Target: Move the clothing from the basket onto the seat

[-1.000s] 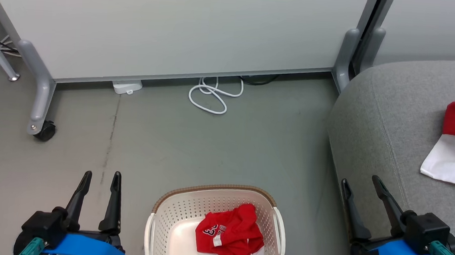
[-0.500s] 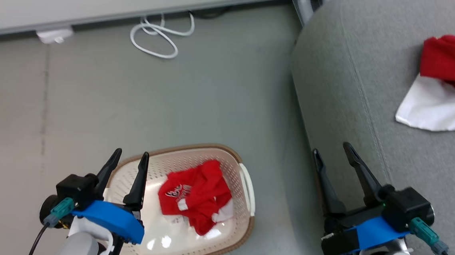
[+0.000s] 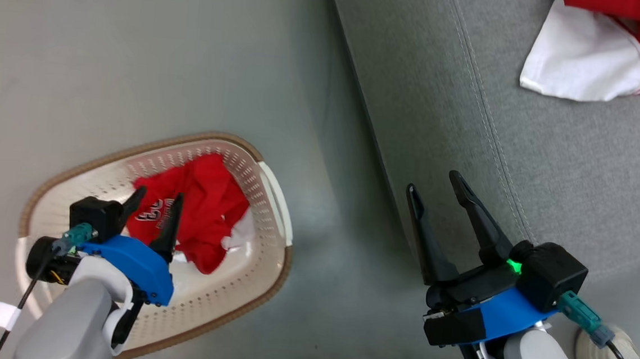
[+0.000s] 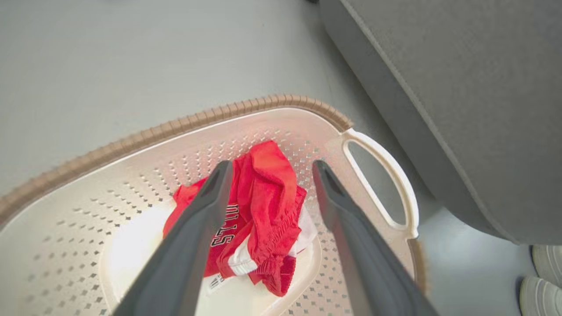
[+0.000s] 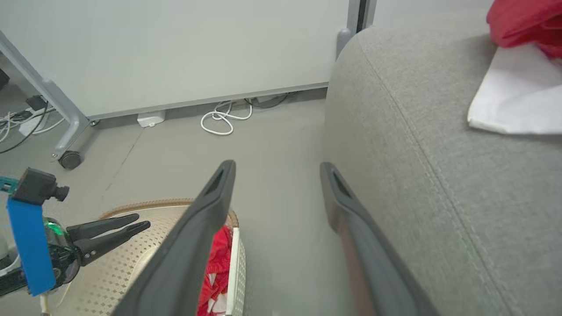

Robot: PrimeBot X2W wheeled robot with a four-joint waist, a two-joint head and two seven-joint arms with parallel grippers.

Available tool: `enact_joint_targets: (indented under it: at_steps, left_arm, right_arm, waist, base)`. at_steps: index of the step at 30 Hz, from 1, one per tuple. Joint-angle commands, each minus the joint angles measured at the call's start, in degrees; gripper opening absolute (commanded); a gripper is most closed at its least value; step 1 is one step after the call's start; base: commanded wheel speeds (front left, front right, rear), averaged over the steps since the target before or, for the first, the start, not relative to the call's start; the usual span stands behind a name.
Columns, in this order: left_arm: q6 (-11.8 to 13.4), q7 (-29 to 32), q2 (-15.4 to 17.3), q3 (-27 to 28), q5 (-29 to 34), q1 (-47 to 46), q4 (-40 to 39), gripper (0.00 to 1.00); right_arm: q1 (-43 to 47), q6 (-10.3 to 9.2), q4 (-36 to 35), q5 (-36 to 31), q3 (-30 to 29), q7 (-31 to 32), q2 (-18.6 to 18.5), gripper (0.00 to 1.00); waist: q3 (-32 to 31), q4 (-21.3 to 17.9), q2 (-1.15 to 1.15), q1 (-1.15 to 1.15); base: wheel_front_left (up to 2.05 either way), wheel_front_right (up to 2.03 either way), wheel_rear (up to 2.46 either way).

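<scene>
Grey floor (image 3: pixel 81 44) takes the head view's left. At lower left the basket (image 3: pixel 187 139) holds the red jersey (image 3: pixel 208 205), with the left gripper (image 3: pixel 158 196) above it, jaws parted and empty. At lower right the right gripper (image 3: pixel 434 183) is spread wide, holding nothing, at the edge of the seat (image 3: pixel 523 171). A red-and-white garment (image 3: pixel 576 56) lies on the seat at upper right.

In the left wrist view, the left gripper (image 4: pixel 272 164) frames the red jersey (image 4: pixel 263 193), crumpled on the bottom of the basket (image 4: pixel 131 175). The seat (image 4: pixel 461 87) is at upper right.

In the right wrist view, the right gripper (image 5: pixel 277 166) frames bare floor (image 5: pixel 272 131) just beside the seat (image 5: pixel 439 153). A white cable (image 5: pixel 221 120) lies at upper centre.

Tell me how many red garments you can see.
2: a crumpled jersey in the basket, below the open left gripper; a red-and-white garment on the seat. More may hide beneath either.
</scene>
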Motion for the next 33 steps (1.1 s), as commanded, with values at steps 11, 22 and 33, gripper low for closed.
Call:
enact_joint_targets:
  at_steps: [11,22,33]
  left_arm:
    - [-0.1,3.8,3.5,-3.5,-1.0,-7.2,7.3,1.0]
    - [1.5,6.6,2.4,-5.8,-0.7,-12.4,14.2,1.0]
    - [0.2,9.0,0.6,-7.4,-2.7,-14.3,18.3,0.0]
  right_arm:
    - [-3.0,0.03,0.9,3.0,2.9,-2.6,0.1,1.0]
    - [-1.8,0.02,-0.2,4.0,3.3,-3.3,0.1,1.0]
    - [-2.5,0.03,-0.4,4.9,4.0,-3.4,0.1,1.0]
  waist:
    - [11.8,-6.7,0.0,-0.01]
    - [15.1,-5.6,0.0,-0.01]
    - [15.0,-5.6,0.0,-0.01]
  base:
    - [0.0,0.0,0.0]
    - [0.0,0.0,0.0]
    - [0.0,0.0,0.0]
